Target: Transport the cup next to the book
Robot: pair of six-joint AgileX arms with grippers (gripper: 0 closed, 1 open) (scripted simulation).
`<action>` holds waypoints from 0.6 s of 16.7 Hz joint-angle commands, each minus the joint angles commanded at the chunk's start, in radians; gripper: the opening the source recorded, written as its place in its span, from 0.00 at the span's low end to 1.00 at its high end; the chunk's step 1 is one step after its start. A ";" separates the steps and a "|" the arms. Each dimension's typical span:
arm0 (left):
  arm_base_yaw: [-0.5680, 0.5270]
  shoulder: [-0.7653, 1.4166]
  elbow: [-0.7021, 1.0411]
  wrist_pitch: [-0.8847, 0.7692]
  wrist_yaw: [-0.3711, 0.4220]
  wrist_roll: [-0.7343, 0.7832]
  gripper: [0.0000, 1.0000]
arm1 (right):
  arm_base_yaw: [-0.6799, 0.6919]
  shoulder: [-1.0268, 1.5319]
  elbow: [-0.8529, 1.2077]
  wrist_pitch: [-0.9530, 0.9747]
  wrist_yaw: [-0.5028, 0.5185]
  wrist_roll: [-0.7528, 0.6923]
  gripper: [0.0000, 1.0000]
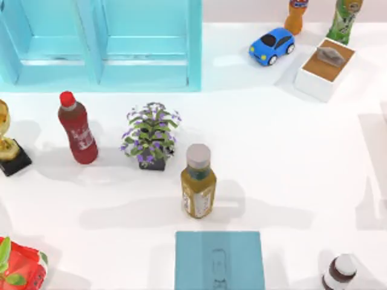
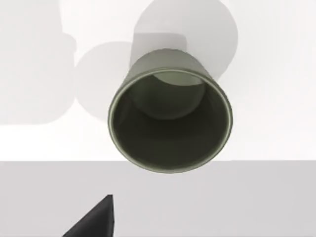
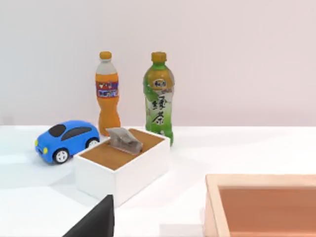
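A: Nearest the lens is a dark edge of the left gripper [image 2: 96, 222]. How far open it stands I cannot tell, but it has hold of nothing.

B: And the cup [image 2: 170, 121]?

A: It is olive green and stands upright on the white table [image 2: 276, 98]. Its mouth faces the left wrist camera. It is ahead of the gripper and apart from it, not yet gripped.

B: So the step in hand is the approach and grasp, I judge. How should it be done well?

A: Centre the gripper on the rim and take the wall squarely, keeping the cup upright.

B: Where is the cup from the book [image 1: 219, 260]?

A: That I cannot place. The book lies flat at the near edge of the top view. The table left of the book is bare. Just beyond the book stands a yellow bottle [image 1: 198, 181], and right of the book stands a dark bottle [image 1: 338, 273]. The left side looks the safer landing.

B: And the right gripper [image 3: 96, 219]?

A: It is idle, facing the white box [image 3: 123, 165] far beyond the book and to its right. I cannot tell how open it is.
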 joint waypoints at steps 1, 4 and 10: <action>0.000 0.001 -0.003 0.003 0.000 0.000 1.00 | 0.000 0.000 0.000 0.000 0.000 0.000 1.00; 0.002 0.020 -0.055 0.071 0.001 -0.002 1.00 | 0.000 0.000 0.000 0.000 0.000 0.000 1.00; 0.006 0.094 -0.240 0.339 0.001 0.004 1.00 | 0.000 0.000 0.000 0.000 0.000 0.000 1.00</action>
